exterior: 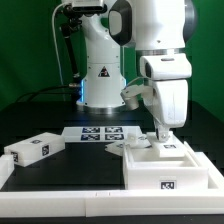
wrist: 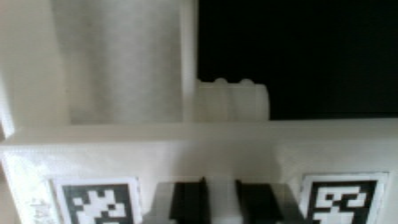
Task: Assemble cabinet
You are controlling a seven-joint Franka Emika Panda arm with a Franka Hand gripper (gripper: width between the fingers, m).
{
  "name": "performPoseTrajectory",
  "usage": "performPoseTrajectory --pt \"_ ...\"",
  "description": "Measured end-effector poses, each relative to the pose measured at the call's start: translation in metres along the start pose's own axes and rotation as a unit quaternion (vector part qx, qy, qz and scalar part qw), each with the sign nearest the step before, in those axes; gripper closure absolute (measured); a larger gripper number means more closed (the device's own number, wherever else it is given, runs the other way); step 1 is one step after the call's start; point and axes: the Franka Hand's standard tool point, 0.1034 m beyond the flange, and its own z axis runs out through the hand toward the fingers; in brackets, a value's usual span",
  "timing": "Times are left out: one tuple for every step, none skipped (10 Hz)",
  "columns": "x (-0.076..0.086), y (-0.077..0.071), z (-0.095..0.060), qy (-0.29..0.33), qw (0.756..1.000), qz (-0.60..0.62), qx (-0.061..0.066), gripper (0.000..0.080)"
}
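Note:
The white cabinet box point(exterior: 172, 166) lies at the exterior view's right front, with a tag on its near face. My gripper point(exterior: 160, 136) holds a white tagged piece over the box. In the wrist view my gripper point(wrist: 217, 200) has its two dark fingers close together, with part of this piece between them. Tags sit on either side of the fingers. A small ribbed white peg point(wrist: 228, 100) stands on the box just beyond them. A loose white cabinet block point(exterior: 30, 152) with tags lies at the exterior view's left.
The marker board point(exterior: 98, 133) lies flat mid-table behind the box. A flat white cabinet panel point(exterior: 116, 149) rests next to the box's left corner. The robot base point(exterior: 100, 70) stands at the back. The table is black, with a white front edge.

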Motion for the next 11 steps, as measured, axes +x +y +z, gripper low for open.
performPoseTrajectory --pt "-0.003 0.009 0.0 0.0 1.0 -0.007 0.001 0.073" --pt "-0.006 0.014 0.0 -0.003 1.0 -0.01 0.009 0.073" --pt "-0.006 0.015 0.0 -0.005 1.0 -0.011 0.018 0.0729" --pt "-0.008 0.016 0.001 -0.007 1.0 -0.012 0.027 0.0729" --pt "-0.009 0.017 0.001 -0.01 0.999 -0.01 0.038 0.0729" --pt "-0.007 0.016 0.001 -0.013 0.999 0.009 0.045 0.0729" --pt "-0.003 0.014 0.001 -0.016 0.998 0.037 0.047 0.0729" --pt "0.007 0.012 0.001 -0.021 0.995 0.079 0.051 0.0729" --pt "0.018 0.01 0.002 -0.022 0.993 0.104 0.05 0.0729" --pt "0.021 0.009 0.001 -0.025 0.992 0.112 0.049 0.0729" --pt "0.018 0.01 0.001 -0.025 0.993 0.107 0.048 0.0729"
